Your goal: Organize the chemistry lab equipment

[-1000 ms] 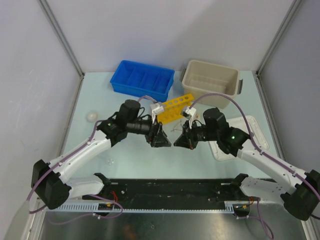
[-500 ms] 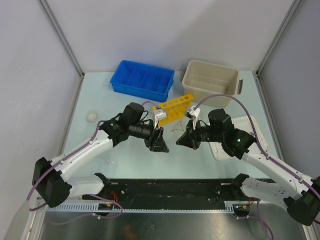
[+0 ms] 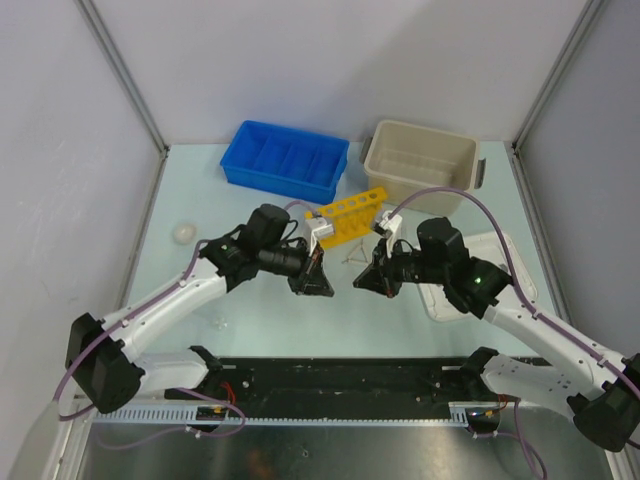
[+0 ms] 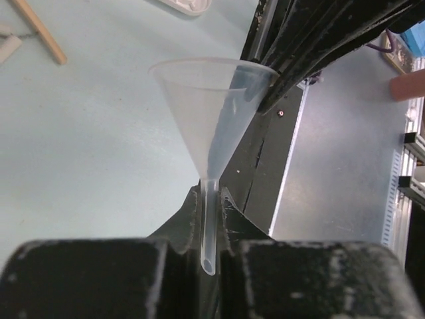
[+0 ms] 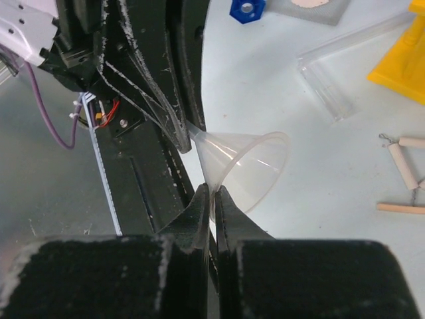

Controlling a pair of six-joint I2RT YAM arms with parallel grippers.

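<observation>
Two hands meet on the clear funnel point(image 4: 211, 113) at the centre of my overhead view. The left hand point(image 4: 209, 199) is clamped on the funnel's narrow stem, and the right hand point(image 5: 212, 196) is pinched tight on the rim of its cone, holding it above the pale green counter point(image 3: 250, 310). At upper centre, the yellow holed test-tube rack point(image 3: 350, 216) lies just in front of a blue divided bin point(image 3: 285, 160) and a beige tub point(image 3: 420, 165). Grey walls point(image 3: 300, 60) enclose the counter.

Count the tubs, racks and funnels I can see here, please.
Tubs and bins: 2 (blue bin, beige tub)
Racks: 1 (yellow rack)
Funnels: 1 (clear funnel)
Total: 4
</observation>
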